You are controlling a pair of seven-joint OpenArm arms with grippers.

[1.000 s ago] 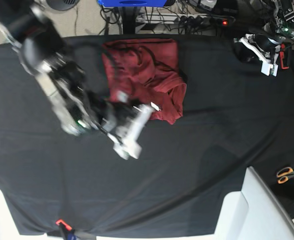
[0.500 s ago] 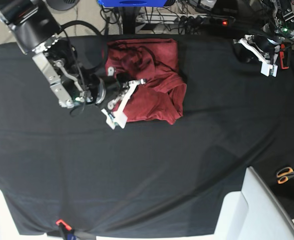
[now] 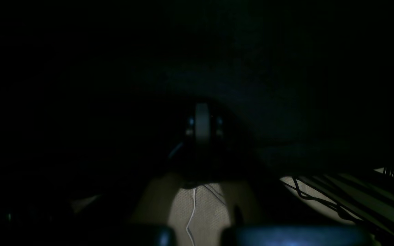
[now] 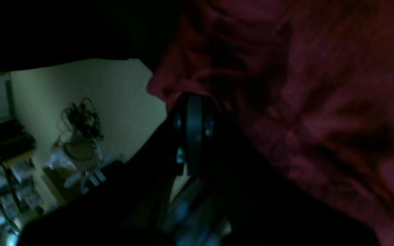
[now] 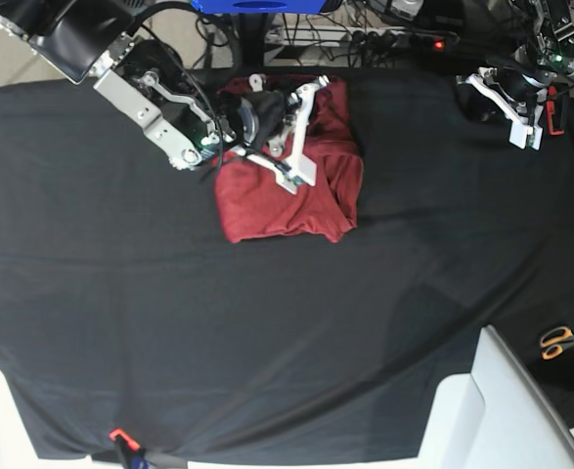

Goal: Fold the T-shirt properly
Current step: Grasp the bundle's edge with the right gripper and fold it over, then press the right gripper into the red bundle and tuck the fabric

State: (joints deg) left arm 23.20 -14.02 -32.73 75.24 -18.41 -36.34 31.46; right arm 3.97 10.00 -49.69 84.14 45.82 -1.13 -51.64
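Both sets of fingers closed and empty, the right fingers (image 5: 301, 137) over the half-hidden T-shirt (image 5: 287, 200).

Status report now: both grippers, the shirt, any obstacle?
Right gripper shut, over the red shirt, grip on cloth unclear. Left gripper shut, empty, parked at table's far corner. Shirt rumpled and unevenly bunched on the black cloth. Nothing in the way.

The right arm (image 5: 150, 93) is grey metal with black joints, black cables, a green light and white fingers (image 5: 296, 137).
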